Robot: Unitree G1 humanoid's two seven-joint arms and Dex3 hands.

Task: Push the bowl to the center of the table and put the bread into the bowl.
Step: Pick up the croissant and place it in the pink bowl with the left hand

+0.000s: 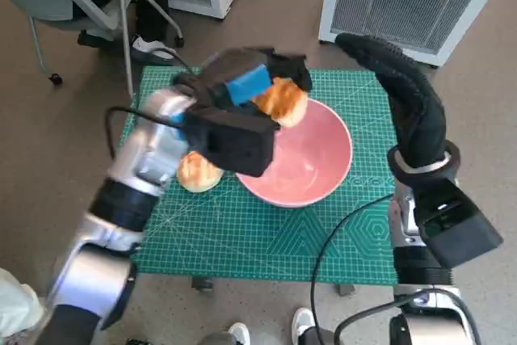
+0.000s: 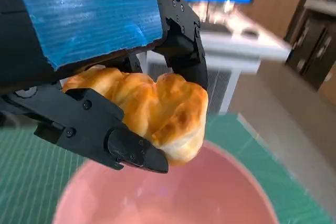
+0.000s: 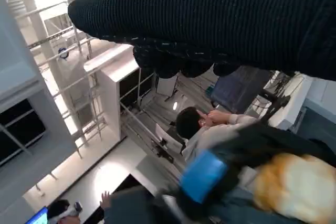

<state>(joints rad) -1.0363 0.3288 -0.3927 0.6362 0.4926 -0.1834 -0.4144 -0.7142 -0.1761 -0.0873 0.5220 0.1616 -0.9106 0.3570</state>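
Pink and round, the bowl (image 1: 303,159) sits near the middle of the green mat (image 1: 242,240) on the table. The left hand (image 1: 242,86) holds a golden piece of bread (image 1: 281,103) over the bowl's far left rim. Its black fingers (image 2: 131,148) are closed around the bread, above and below it. Another bread (image 1: 198,172) lies on the mat, just left of the bowl. The right hand (image 1: 400,86) hangs at the right side with nothing in it, fingers bent.

I think the step now is putting bread in. Next, the hand should move a little more over the bowl, go lower, and open up.
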